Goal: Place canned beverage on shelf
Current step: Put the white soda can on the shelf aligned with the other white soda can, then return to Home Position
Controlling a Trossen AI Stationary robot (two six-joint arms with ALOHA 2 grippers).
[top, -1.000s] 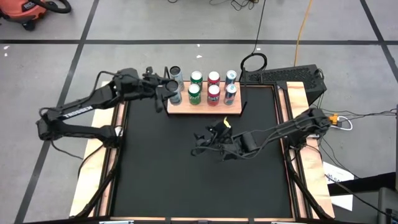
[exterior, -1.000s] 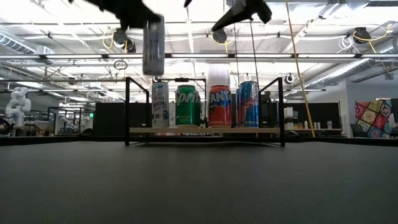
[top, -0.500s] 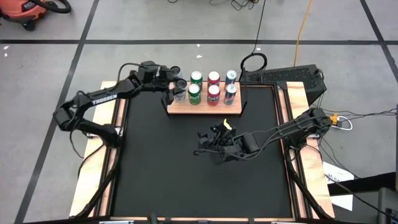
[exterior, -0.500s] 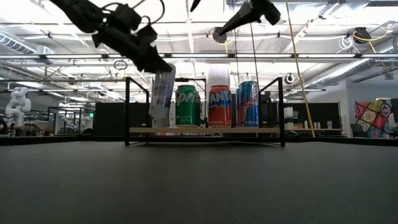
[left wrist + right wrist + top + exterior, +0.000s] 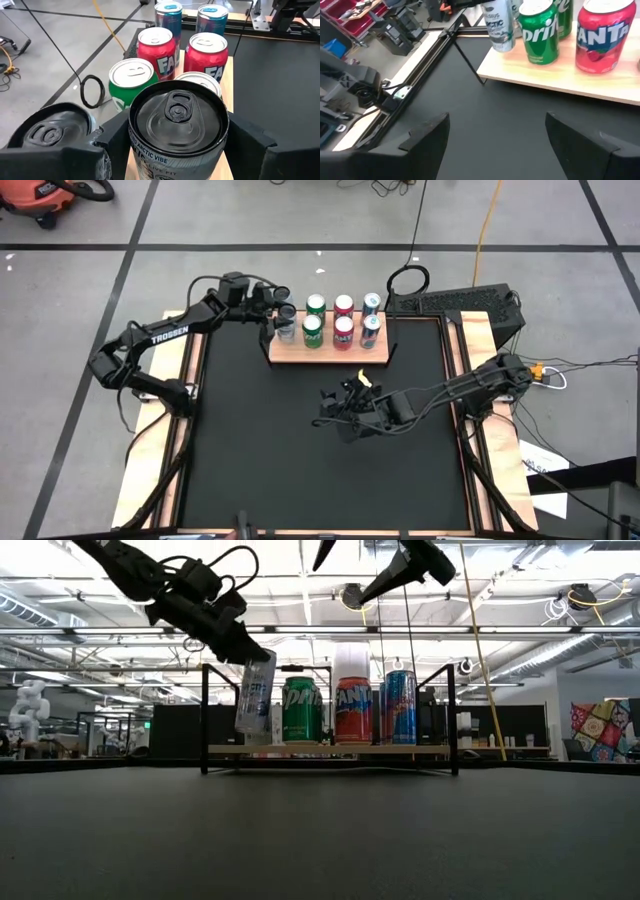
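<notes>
The shelf (image 5: 330,352) is a light-wood board with black rod uprights, at the table's far middle. Several green, red and blue cans stand on it, and a white can (image 5: 50,131) stands at its far left end. My left gripper (image 5: 272,328) is shut on a white can with a black top (image 5: 254,692) over the board's near left end. My right gripper (image 5: 336,406) is open and empty above the table's middle, and its fingers stand wide apart in the right wrist view (image 5: 495,145). My left gripper pinches the white can's upper side wall (image 5: 150,152), just under its rim, between its two fingers (image 5: 114,142). The fingers come from the table's left, slanting down. The can is tilted, its top toward the right, its bottom just above the board.
A green can (image 5: 131,75) and another can's silver top (image 5: 202,80) stand right beside the held can. Black uprights (image 5: 205,715) close the shelf's ends. A dark case (image 5: 470,302) lies at the table's far right, and the near half of the black tabletop (image 5: 320,480) is bare.
My left gripper has carried the white can down from high above the shelf's left end to just above the board. It has tipped as it went, so the can now hangs tilted where it was upright.
</notes>
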